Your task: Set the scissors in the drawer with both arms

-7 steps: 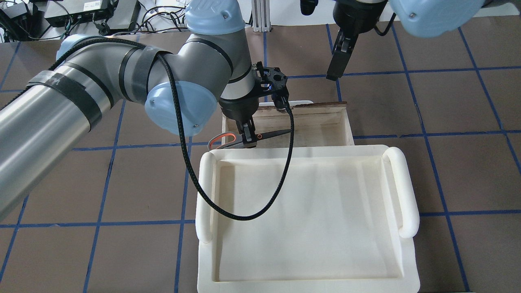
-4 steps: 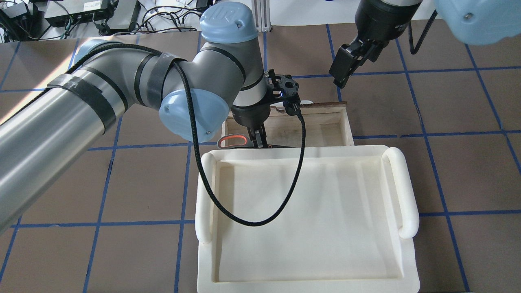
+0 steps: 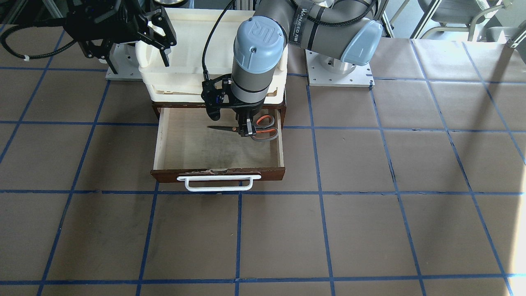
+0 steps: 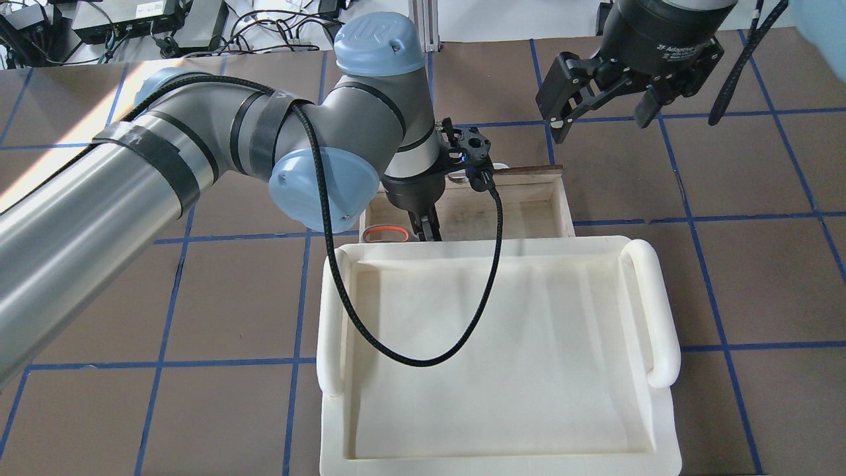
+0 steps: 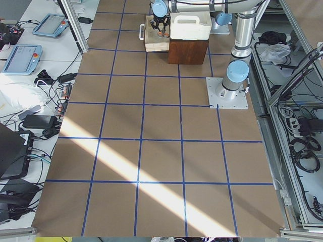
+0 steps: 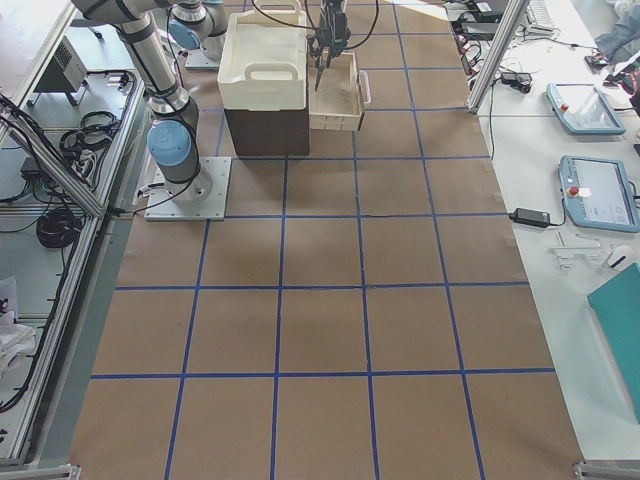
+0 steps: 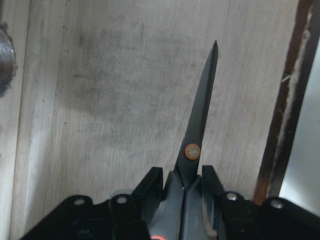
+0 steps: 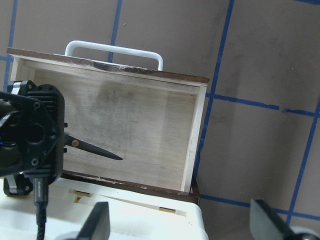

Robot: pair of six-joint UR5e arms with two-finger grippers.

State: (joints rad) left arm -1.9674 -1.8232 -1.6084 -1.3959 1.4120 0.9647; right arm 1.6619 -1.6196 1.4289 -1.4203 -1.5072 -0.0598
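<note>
The scissors have grey handles with orange-red inner loops and slim blades. My left gripper is shut on them near the pivot and holds them level inside the open drawer, towards its back. The overhead view shows only an orange loop beside the left gripper. The left wrist view shows the blades pointing across the pale drawer floor. My right gripper is open and empty, raised beyond the drawer's right side. Its view shows the drawer and the blade tip.
A white foam tray sits on the cabinet above the drawer and hides its rear part in the overhead view. The drawer's white bar handle faces the operators' side. The brown table with its blue tape grid surrounds the cabinet.
My left arm has carried the scissors rightwards in the overhead view and lower into the drawer. My right gripper has moved away to the right and turned, so its spread fingers now show.
</note>
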